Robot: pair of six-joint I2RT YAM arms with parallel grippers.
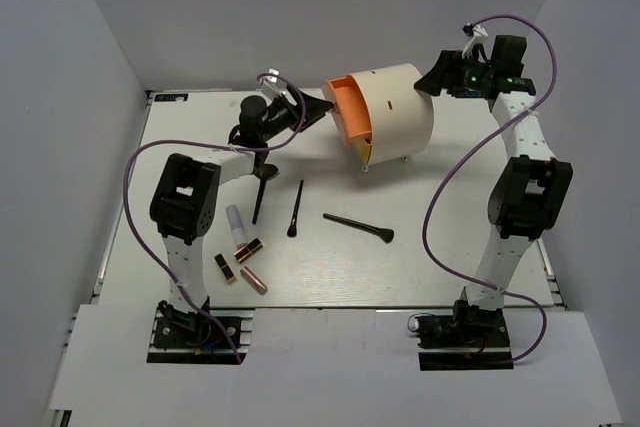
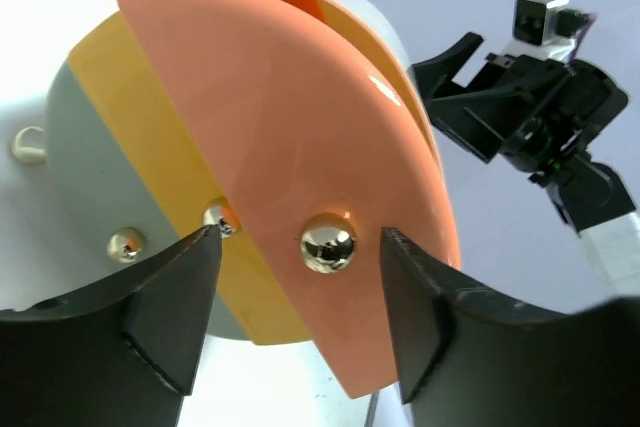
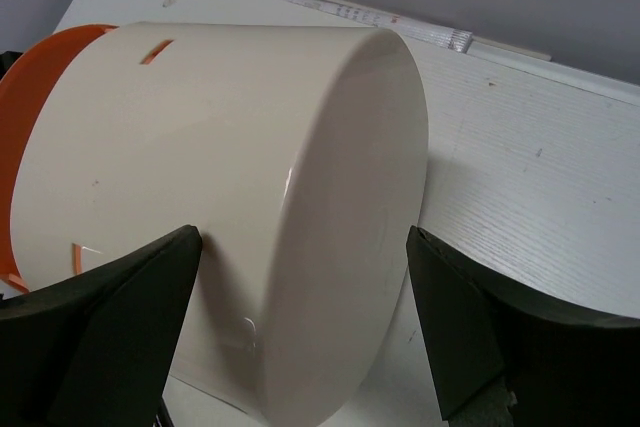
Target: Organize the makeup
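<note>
The makeup lies on the table in front of the arms. A brush with a wide brown head (image 1: 260,192), a thin brush (image 1: 296,209) and a third brush (image 1: 358,227) lie loose. Several lipstick tubes (image 1: 240,252), black/gold and pink, lie in a cluster at the front left. My left gripper (image 1: 318,107) is open. In the left wrist view its jaws (image 2: 300,277) flank the gold knob (image 2: 327,243) on the orange drawer front (image 2: 300,107) without touching it. My right gripper (image 1: 437,75) is open, and its jaws (image 3: 305,287) straddle the rear end of the cream cylinder (image 3: 250,177).
The cream cylinder (image 1: 395,107) lies on its side at the back centre, its orange drawer (image 1: 350,112) slid partly out to the left. A yellow drawer (image 2: 150,147) with its own knob (image 2: 220,219) sits below it. Grey walls enclose the table.
</note>
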